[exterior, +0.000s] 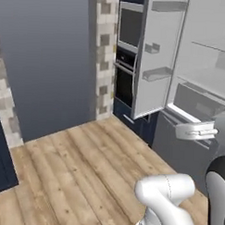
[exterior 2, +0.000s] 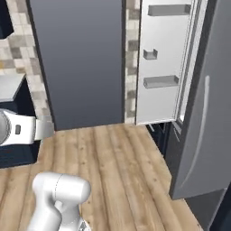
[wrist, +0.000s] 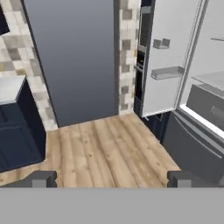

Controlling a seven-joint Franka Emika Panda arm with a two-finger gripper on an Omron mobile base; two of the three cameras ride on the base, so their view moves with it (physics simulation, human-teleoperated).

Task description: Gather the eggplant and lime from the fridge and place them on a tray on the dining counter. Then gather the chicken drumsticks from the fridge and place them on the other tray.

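Observation:
My gripper is open, its two dark fingertips wide apart with nothing between them. It hangs above the wooden floor and faces the fridge, which lies ahead and to the right. The fridge's left door is swung open, showing bare white door bins and pale inner shelves. The eggplant, the lime, the chicken drumsticks and both trays are out of view.
A grey fridge door stands close on the right. A wall oven stack sits left of the fridge beside a tiled pillar. A dark navy cabinet with a pale counter top stands at the left. Wooden floor spreads between them.

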